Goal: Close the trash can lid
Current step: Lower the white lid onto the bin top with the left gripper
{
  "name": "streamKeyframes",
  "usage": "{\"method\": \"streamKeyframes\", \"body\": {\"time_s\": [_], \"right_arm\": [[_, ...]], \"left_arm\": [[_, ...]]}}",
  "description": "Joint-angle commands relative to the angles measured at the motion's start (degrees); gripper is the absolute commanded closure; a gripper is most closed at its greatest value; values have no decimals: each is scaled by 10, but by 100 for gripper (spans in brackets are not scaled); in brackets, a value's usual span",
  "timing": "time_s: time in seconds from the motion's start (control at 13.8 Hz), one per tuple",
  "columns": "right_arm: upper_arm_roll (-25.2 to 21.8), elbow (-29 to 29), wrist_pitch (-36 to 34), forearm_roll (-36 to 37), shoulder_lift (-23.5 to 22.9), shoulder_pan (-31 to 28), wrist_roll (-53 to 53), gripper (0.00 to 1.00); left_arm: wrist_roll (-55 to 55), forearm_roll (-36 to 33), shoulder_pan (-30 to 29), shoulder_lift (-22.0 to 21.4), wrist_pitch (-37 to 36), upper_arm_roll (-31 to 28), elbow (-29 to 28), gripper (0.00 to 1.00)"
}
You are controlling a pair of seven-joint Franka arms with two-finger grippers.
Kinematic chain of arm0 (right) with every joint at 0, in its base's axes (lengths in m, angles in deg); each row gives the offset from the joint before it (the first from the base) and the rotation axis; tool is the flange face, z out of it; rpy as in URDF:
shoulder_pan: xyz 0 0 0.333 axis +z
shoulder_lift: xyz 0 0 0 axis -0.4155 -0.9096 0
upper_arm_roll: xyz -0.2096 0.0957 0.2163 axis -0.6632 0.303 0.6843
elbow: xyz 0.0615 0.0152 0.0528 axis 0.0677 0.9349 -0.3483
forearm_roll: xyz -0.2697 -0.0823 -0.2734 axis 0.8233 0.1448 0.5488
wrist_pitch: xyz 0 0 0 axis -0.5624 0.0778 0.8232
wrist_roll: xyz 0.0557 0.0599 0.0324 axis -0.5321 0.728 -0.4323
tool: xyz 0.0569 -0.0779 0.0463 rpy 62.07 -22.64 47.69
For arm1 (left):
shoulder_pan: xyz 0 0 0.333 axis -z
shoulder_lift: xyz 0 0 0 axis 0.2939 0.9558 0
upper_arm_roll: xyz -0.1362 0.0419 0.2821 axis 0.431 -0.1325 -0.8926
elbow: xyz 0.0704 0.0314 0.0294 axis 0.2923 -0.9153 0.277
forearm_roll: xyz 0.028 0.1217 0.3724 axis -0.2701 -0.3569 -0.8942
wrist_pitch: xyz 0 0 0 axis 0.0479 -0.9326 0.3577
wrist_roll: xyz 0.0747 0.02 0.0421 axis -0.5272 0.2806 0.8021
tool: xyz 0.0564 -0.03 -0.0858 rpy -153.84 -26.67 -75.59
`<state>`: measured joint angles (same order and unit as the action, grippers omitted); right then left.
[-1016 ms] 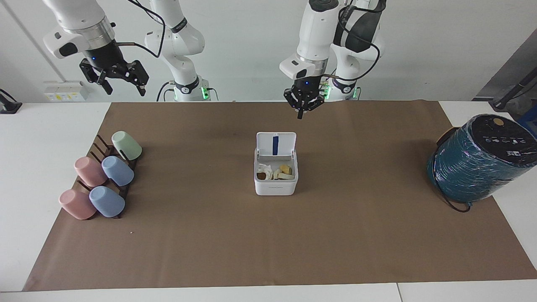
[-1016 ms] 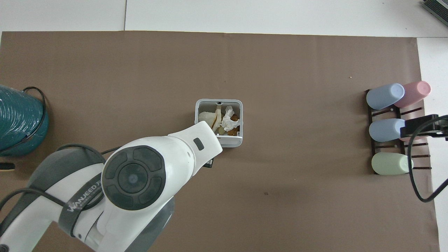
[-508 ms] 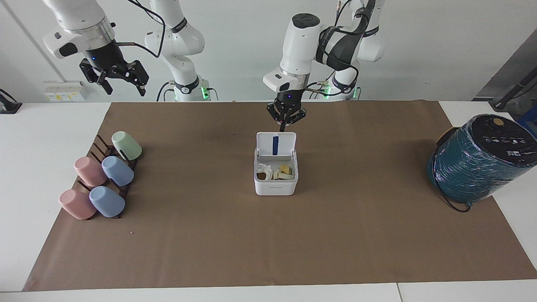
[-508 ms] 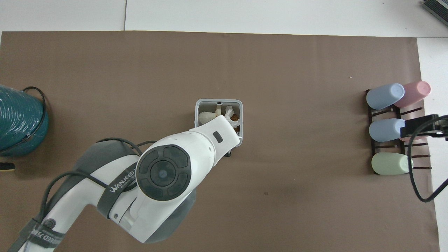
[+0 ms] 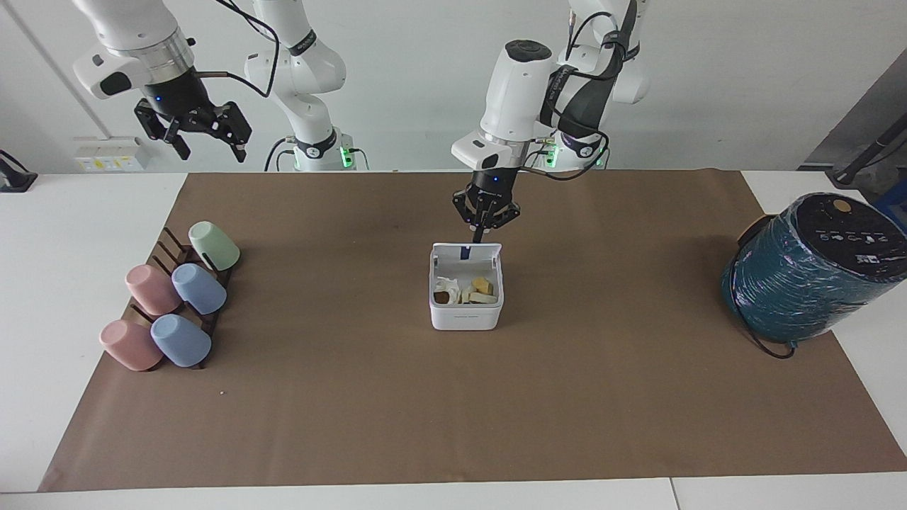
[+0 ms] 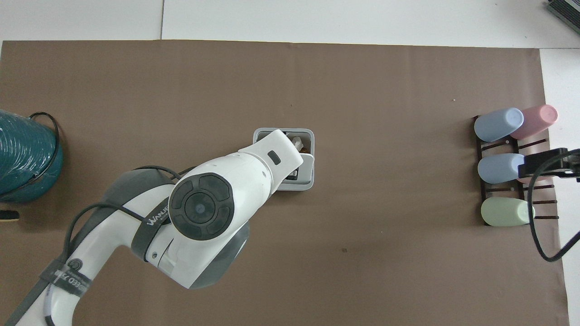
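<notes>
The trash can (image 5: 465,312) is a small white bin on the middle of the brown mat, with scraps inside. Its lid (image 5: 450,253) is hinged at the edge nearer the robots and leans partway down over the opening, with the blue strip still showing. My left gripper (image 5: 482,235) is shut, points down, and its tip rests on the lid's upper edge. In the overhead view the left arm covers most of the trash can (image 6: 304,185) and only a strip of the lid (image 6: 307,159) shows. My right gripper (image 5: 193,134) is open and waits high over the cup rack.
A dark rack (image 5: 167,244) with several pastel cups lies at the right arm's end of the mat. A large teal-wrapped cylinder (image 5: 808,273) with a black top and a cable stands at the left arm's end.
My left gripper has come down onto the lid's top edge. The lid has tipped from upright to partway down over the bin. The right arm has not moved.
</notes>
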<state>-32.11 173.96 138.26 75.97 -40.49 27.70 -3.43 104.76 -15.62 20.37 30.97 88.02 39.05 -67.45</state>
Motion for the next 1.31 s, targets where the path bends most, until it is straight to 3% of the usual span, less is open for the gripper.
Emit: {"method": "streamKeyframes", "body": {"time_s": [0.0,0.29,0.58,0.94,1.23], "right_arm": [[-2,1,-9,-8,5,-1,11,0],[-2,1,-9,-8,5,-1,11,0],[-2,1,-9,-8,5,-1,11,0],[-2,1,-9,-8,5,-1,11,0],[-2,1,-9,-8,5,-1,11,0]], "left_arm": [[5,1,-15,23,35,3,10,100],[5,2,-27,58,70,2,24,100],[13,5,-26,124,69,1,82,100],[13,0,-26,168,71,1,105,100],[13,-2,-26,173,71,1,102,100]]}}
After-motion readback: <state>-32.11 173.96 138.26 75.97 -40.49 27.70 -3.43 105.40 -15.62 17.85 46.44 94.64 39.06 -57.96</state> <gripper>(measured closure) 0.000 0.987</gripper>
